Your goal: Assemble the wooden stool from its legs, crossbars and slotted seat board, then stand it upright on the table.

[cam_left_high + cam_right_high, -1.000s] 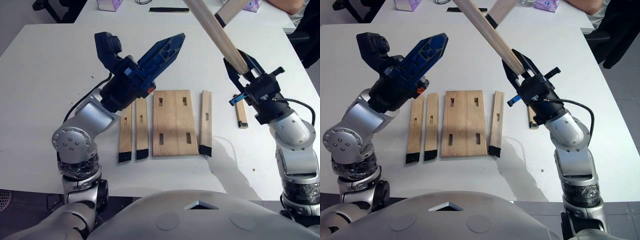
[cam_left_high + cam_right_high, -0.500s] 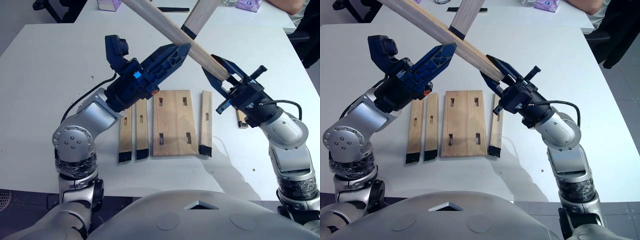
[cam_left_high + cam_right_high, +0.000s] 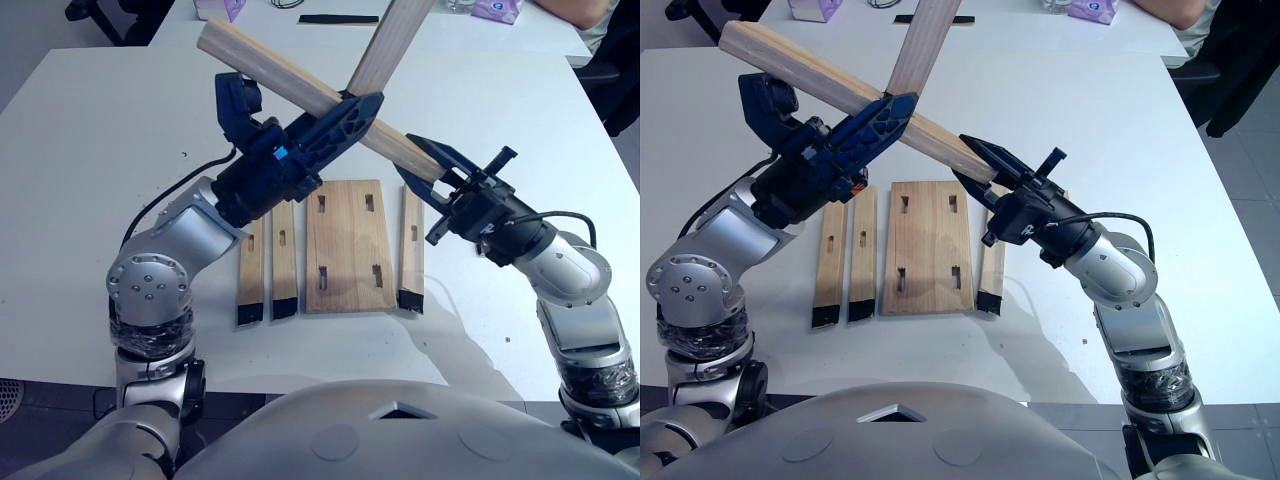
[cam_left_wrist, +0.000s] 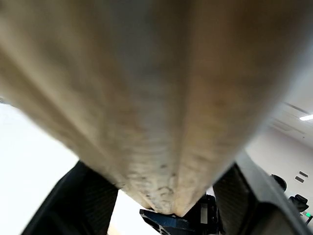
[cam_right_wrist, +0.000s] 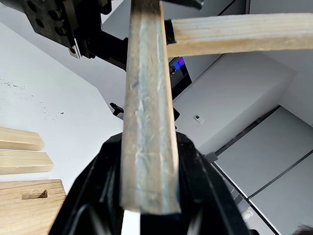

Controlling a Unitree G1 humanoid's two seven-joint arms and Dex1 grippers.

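Your right gripper (image 3: 405,155) clamps a leg (image 3: 270,65), crossed by a second piece (image 3: 385,45), beside the left gripper (image 3: 355,110) (whether it grips, you cannot tell) above the table (image 3: 90,150); the board (image 3: 345,250) and three legs (image 3: 284,260) lie flat, unjoined.

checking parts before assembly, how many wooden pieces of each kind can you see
seat board: 1
legs flat on the table: 3
sticks held up, crossed: 2
total: 6
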